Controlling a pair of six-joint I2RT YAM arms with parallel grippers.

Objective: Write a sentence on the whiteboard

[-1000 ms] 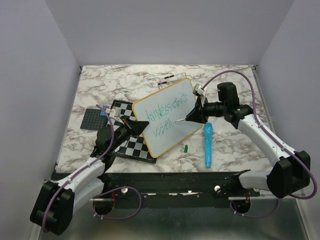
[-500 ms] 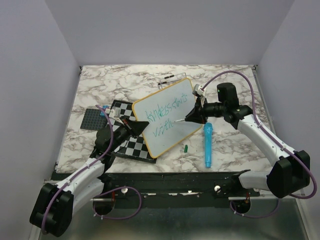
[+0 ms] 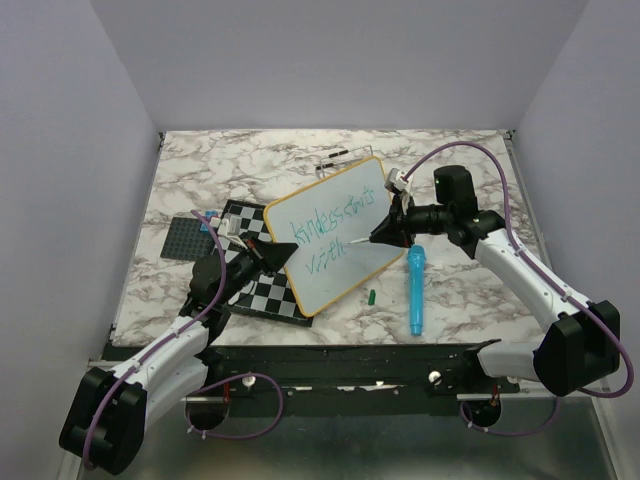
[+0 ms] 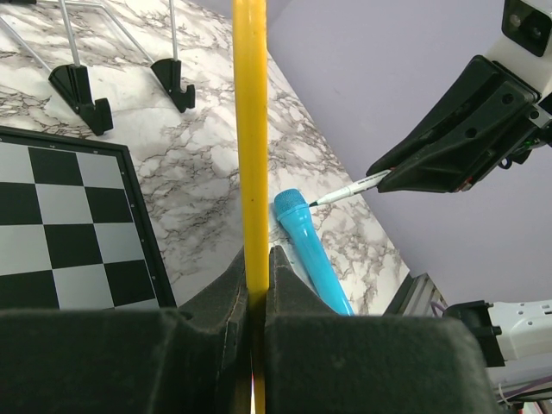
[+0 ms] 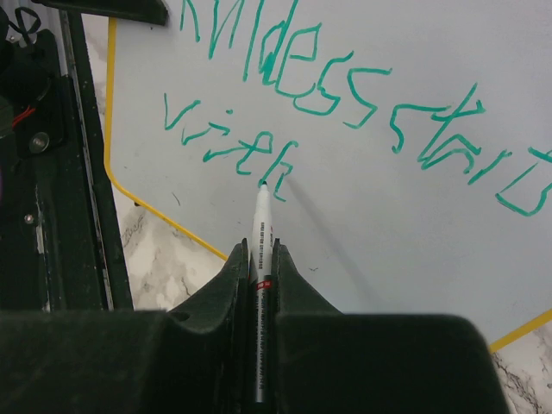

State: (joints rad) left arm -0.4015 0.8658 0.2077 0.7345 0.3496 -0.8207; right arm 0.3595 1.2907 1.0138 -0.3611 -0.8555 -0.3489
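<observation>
- Green lettering (image 5: 345, 95) on the whiteboard (image 3: 335, 235) reads "kindess starts", with "with" below it. The last word is not yet written, so the second line looks nearly done.
- The right claw (image 5: 260, 259) is pinched tight on a marker (image 5: 261, 216). Straight ahead of the claw, the marker tip sits at the foot of the "h".
- The left claw (image 4: 257, 259) is closed on the whiteboard's yellow rim, which stands between its fingers, and it props the whiteboard up at a tilt.
- The next move probably calls for lifting the tip, shifting right of the "h" and starting a "y". Light pressure would avoid twisting the propped whiteboard.
- Bare white lies to the right claw's right, and the yellow rim runs close below it.
- A blue toy microphone (image 3: 414, 290) and a green cap (image 3: 371, 297) lie on the table beneath the right claw.
- A checkered board (image 3: 255, 290) lies under the left claw.
</observation>
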